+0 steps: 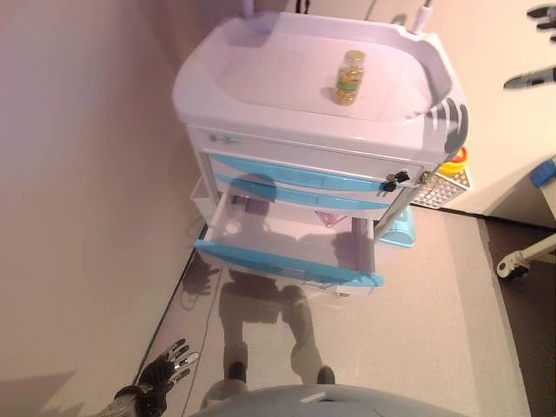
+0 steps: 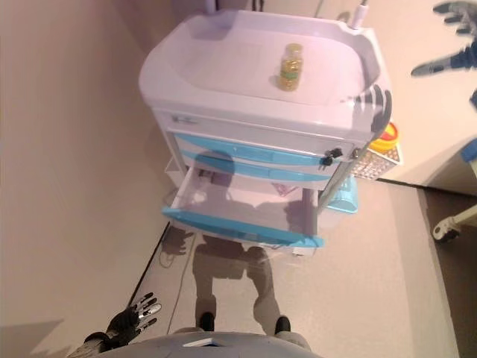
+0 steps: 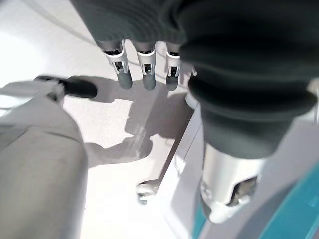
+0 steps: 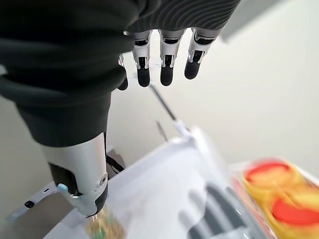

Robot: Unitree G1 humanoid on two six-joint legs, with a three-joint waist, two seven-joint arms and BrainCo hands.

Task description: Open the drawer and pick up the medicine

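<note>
A white medical cart (image 1: 261, 78) with blue drawer fronts stands ahead of me. Its lower drawer (image 1: 287, 265) is pulled out, and the inside looks mostly bare. The medicine bottle (image 1: 350, 77), clear with yellowish pills, stands upright on the cart's top tray, not in the drawer. My right hand (image 2: 444, 63) hovers high at the far right, past the cart's corner, fingers straight and holding nothing. In the right wrist view the medicine bottle (image 4: 104, 228) lies below the thumb, apart from it. My left hand (image 1: 165, 372) hangs low beside the cart, fingers (image 3: 147, 74) spread over the floor.
A wall runs close along the cart's left side. A yellow and red container (image 1: 456, 162) sits in a mesh basket on the cart's right side, with a light blue bin (image 1: 401, 231) below it. A white wheeled leg (image 1: 521, 258) stands on the dark floor at right.
</note>
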